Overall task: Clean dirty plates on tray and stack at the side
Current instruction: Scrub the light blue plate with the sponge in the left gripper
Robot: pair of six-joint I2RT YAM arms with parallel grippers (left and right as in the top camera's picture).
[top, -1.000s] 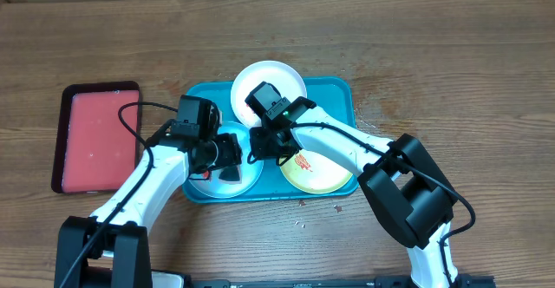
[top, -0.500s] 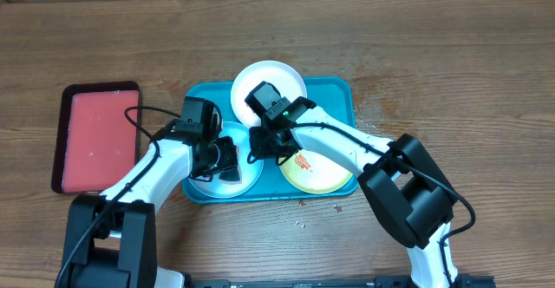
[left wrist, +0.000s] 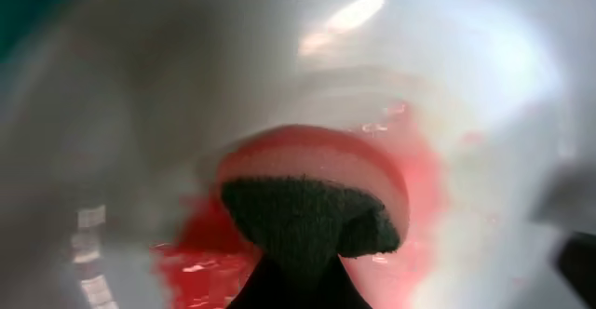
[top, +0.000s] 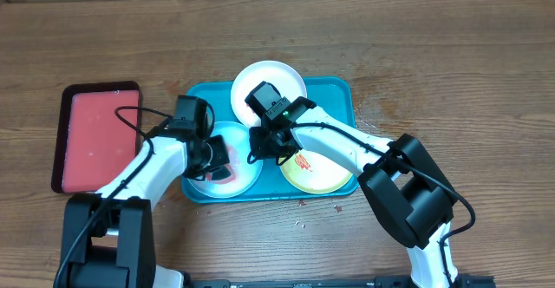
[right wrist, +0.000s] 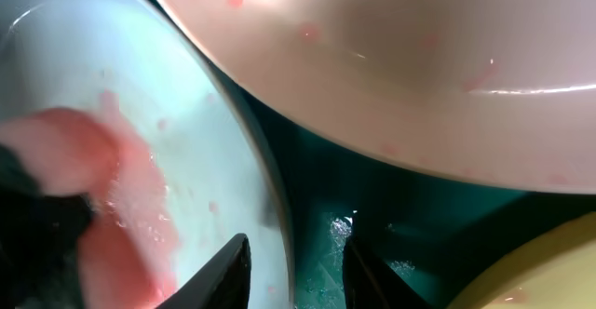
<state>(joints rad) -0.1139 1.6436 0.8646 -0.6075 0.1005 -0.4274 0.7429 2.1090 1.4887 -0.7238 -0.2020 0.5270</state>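
Note:
The turquoise tray (top: 342,93) holds three plates. A white plate (top: 282,78) lies at the back, a yellow-green plate (top: 325,177) with orange smears at the right, and a light blue plate (top: 243,180) with a red smear at the left. My left gripper (top: 215,156) (left wrist: 291,286) is shut on a pink sponge (left wrist: 317,169) with a dark scouring side, pressed onto the light blue plate (left wrist: 484,86) beside red sauce (left wrist: 200,262). My right gripper (top: 258,149) (right wrist: 296,276) stands open astride the blue plate's right rim (right wrist: 275,221), one finger inside, one over the tray floor.
A smaller dark-rimmed tray (top: 95,136) with a pink inside lies on the wooden table left of the turquoise tray. Wet specks dot the table to the right of the tray (top: 373,106). Both arms cross over the tray's front half.
My left gripper has closed on the sponge and slid a little to the left across the light blue plate, uncovering a red smear. The right arm has not moved.

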